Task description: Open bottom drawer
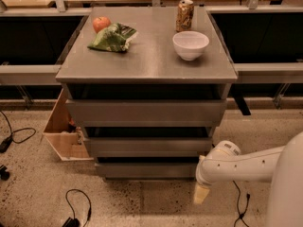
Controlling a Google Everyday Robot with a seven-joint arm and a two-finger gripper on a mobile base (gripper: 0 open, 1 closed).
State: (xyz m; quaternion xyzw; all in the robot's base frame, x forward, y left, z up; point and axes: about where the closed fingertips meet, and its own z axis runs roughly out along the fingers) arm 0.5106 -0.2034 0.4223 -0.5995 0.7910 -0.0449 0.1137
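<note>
Cream tool [202,193] low beside slim grey brushed-metal bottom drawer [147,170]; drawer interior hidden behind its front. White robot arm [265,164] cut off at the edge of view.
</note>
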